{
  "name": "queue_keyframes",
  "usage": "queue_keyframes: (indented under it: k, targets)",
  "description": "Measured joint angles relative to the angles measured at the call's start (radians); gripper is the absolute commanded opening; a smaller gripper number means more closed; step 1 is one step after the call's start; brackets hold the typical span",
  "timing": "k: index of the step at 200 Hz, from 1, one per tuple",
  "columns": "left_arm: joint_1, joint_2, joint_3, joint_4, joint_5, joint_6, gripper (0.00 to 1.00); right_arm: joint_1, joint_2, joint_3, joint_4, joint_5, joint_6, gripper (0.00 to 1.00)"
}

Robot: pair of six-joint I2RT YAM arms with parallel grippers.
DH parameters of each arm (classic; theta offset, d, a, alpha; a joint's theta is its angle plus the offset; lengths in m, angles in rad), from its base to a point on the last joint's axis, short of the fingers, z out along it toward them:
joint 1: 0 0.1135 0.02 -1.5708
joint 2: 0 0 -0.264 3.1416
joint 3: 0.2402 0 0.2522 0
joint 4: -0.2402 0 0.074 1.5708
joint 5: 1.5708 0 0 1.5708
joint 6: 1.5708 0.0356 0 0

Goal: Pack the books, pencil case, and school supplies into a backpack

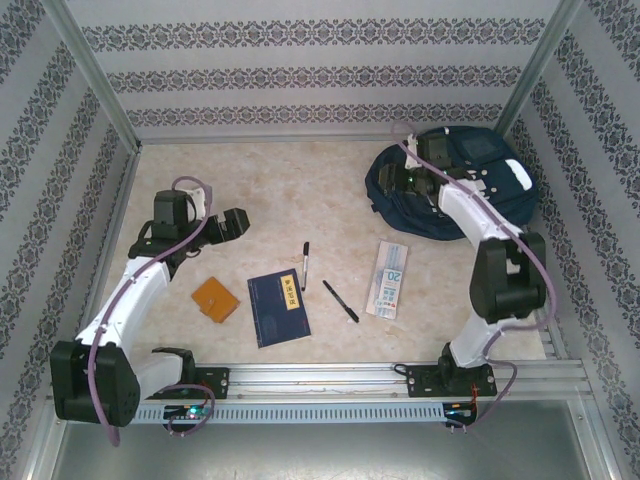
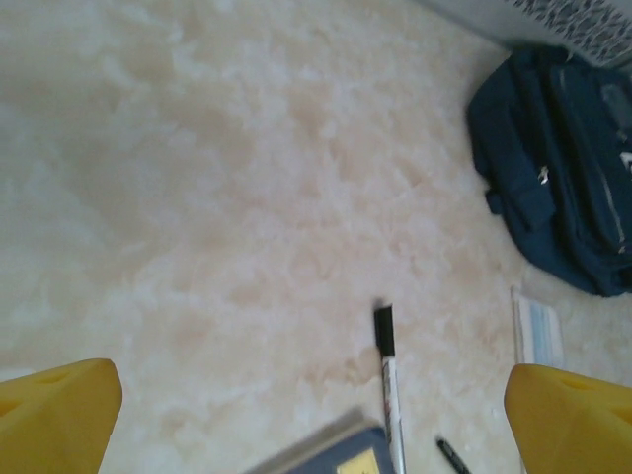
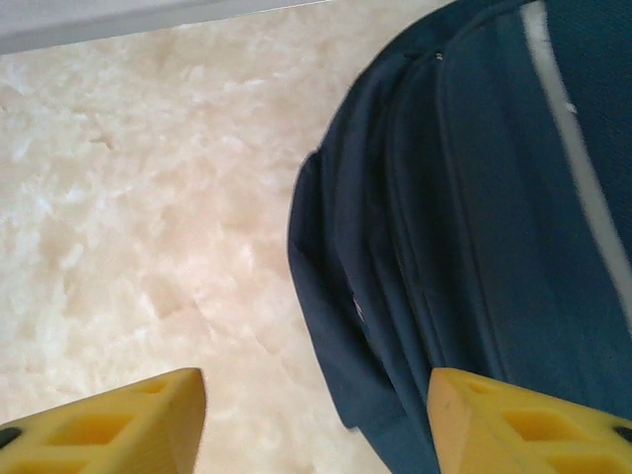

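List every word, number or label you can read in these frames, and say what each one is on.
"20": blue print on the pencil case, top view.
Remaining print on the pencil case: too small to read.
Print on the yellow label of the navy book: too small to read.
White patches on the backpack: no legible text.

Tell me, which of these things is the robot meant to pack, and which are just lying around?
For the job: backpack, navy book, orange booklet, pencil case, black pen, second black pen.
Just surroundings: table, patterned walls, metal rail.
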Motion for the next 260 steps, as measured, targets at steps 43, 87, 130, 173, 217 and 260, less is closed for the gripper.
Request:
queue_keyframes:
  k: [43, 87, 130, 173, 217, 260]
  targets:
    - [0.000, -0.053, -0.029, -0.142, -0.029, 0.023, 0.99, 0.000, 0.290, 0.294, -0.062, 0.008, 0.001, 0.54]
    - [0.000, -0.095, -0.058, -0.206, -0.054, 0.027, 0.99, 0.010, 0.509, 0.510, -0.159, 0.024, -0.026, 0.15]
    - [0.000, -0.103, -0.087, -0.205, -0.052, 0.010, 0.99, 0.027, 0.570, 0.616, -0.245, 0.013, -0.116, 0.00]
    - [0.000, -0.102, -0.098, -0.182, -0.011, -0.043, 0.99, 0.106, 0.575, 0.730, -0.378, -0.051, -0.422, 0.00]
    - [-0.003, -0.052, -0.115, -0.095, 0.071, -0.142, 0.99, 0.305, 0.520, 0.613, -0.434, -0.055, -0.695, 0.00]
    - [-0.029, 0.025, -0.113, 0.002, 0.096, -0.217, 0.99, 0.394, 0.361, 0.453, -0.423, -0.011, -0.779, 0.41]
